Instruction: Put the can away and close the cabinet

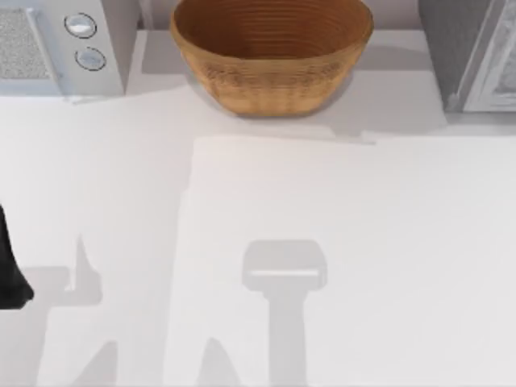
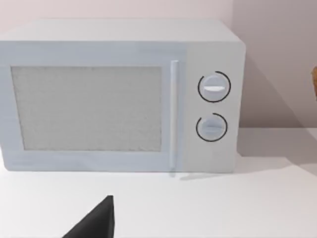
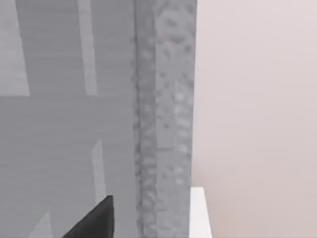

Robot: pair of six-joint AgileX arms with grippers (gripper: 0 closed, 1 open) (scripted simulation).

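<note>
Wicker basket point(image 1: 272, 55) sits at the far middle of your white table point(image 1: 363, 258), with the pale microwave point(image 2: 119, 96) at the far left and the grey cabinet point(image 1: 476, 52) at the far right. Your left arm point(image 1: 11, 266) rests at the table's left edge. Your right wrist camera faces the cabinet's grey side point(image 3: 74, 124) closely.

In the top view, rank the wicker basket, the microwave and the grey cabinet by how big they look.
1. Wicker basket, largest as seen.
2. Microwave at the table's left rear corner.
3. Grey cabinet at the right rear corner.

The frame edge crops both the microwave and the cabinet, so their order is unsure.
</note>
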